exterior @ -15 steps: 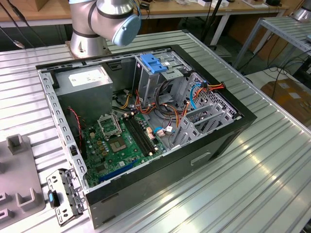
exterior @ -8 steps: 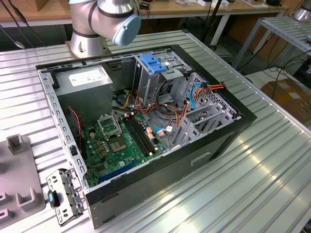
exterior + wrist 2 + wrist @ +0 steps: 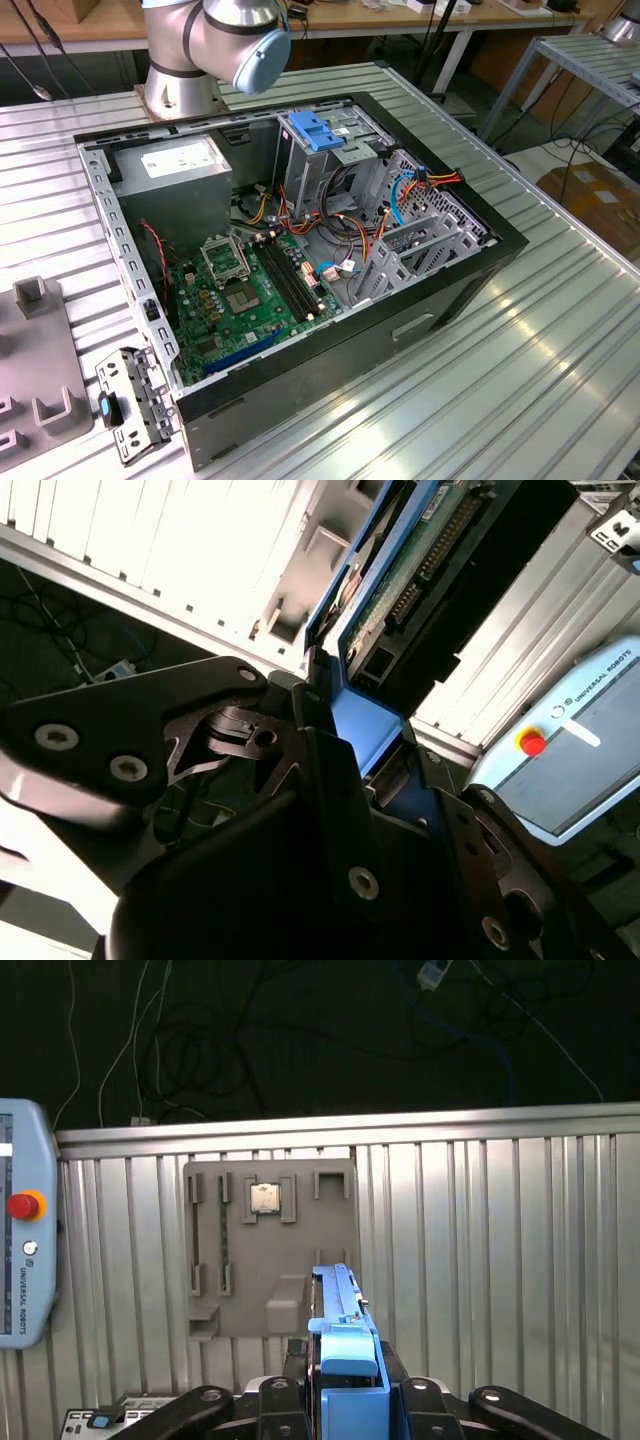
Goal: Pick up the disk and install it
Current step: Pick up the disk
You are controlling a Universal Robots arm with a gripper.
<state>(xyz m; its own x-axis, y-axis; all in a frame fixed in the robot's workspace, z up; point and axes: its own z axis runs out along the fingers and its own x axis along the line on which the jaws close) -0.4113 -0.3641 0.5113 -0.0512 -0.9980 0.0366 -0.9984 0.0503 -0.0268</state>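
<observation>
Blue plastic catches the eye first: the disk (image 3: 335,1310) is off the table and sits edge-on in the gripper (image 3: 343,1385). The jaws are drawn in against its two flat sides, with its blue carrier rail standing out past them. In the second wrist view the drive's green circuit board and a row of connector pins face outward, and the blue rail runs down into the black jaw linkage.

In the first wrist view the held disk is seen against the grey tray (image 3: 300,1250), which carries a small square chip (image 3: 265,1198) in one of its pockets. A teach pendant (image 3: 20,1230) with a red button lies near the tray. Beside the tray on the ribbed metal table (image 3: 560,380) stands the open computer case (image 3: 400,330), its motherboard bare. Inside it a drive bay is topped by a blue latch (image 3: 318,130). The arm (image 3: 215,40) rises beyond the case.
</observation>
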